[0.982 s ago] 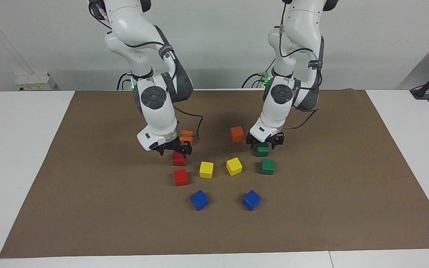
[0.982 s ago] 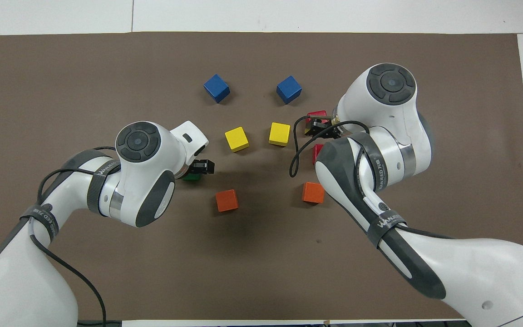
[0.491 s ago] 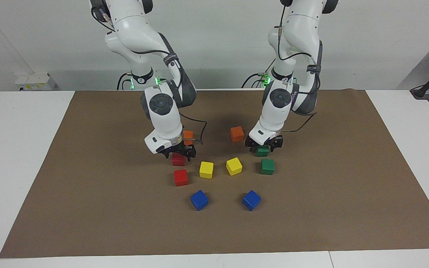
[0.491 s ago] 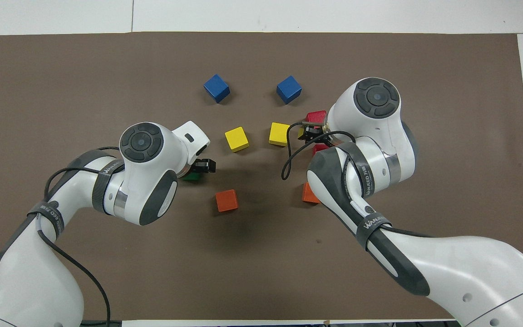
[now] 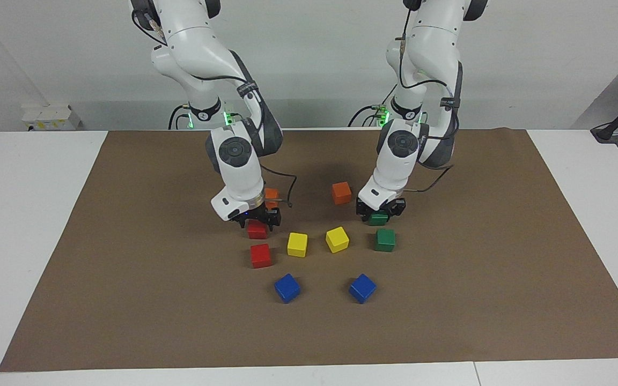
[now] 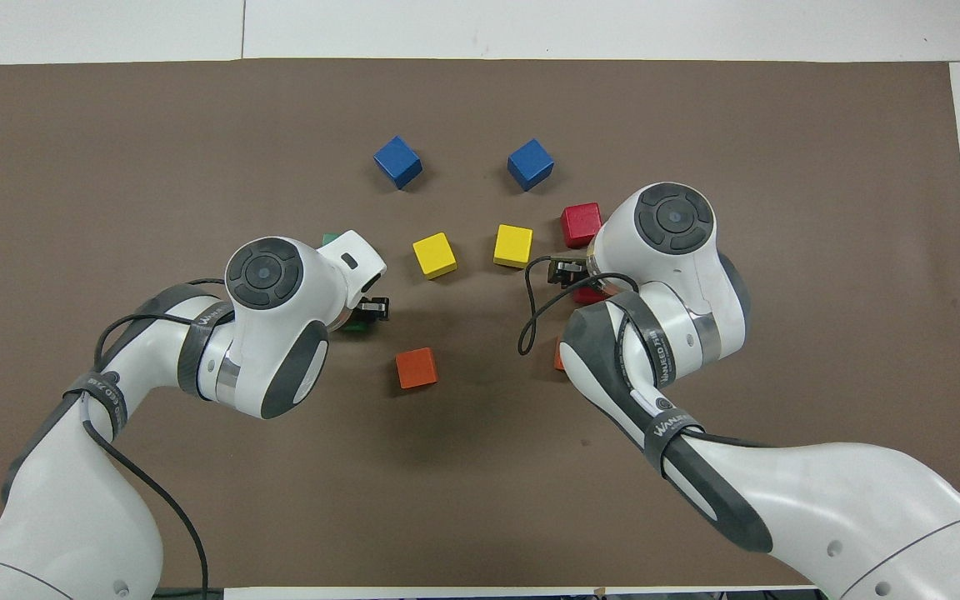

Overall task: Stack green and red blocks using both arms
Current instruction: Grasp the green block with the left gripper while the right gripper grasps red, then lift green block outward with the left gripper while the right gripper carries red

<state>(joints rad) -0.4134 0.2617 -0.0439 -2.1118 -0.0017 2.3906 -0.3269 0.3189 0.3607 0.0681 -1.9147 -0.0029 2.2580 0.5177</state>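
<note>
Green blocks: two. One (image 5: 378, 219) sits low between the fingers of the left gripper (image 5: 379, 213), resting on the mat; the other (image 5: 384, 239) stands free just beside it, farther from the robots.
Red blocks: two. One (image 5: 257, 230) lies under the right gripper (image 5: 258, 219), on the mat; the other (image 5: 260, 255) stands free just beside it, farther from the robots.
Left gripper: down at the nearer green block, jaws closing but not yet against its sides; block not lifted.
Right gripper: down over the nearer red block, fingers straddling its top; whether they press it I cannot tell.
Yellow blocks: two (image 5: 297, 244) (image 5: 337, 239), side by side between the free red and free green blocks.
Blue blocks: two (image 5: 287, 288) (image 5: 362, 288), farthest from the robots, well apart from each other.
Orange blocks: two. One (image 5: 341, 192) stands near the left gripper, nearer to the robots than the yellow pair; the other (image 5: 272, 196) is partly hidden by the right arm's wrist.
Stacks: none, every block is on the mat.
Mat: one brown sheet (image 5: 126, 268) covering the middle of the white table (image 5: 19, 214).
</note>
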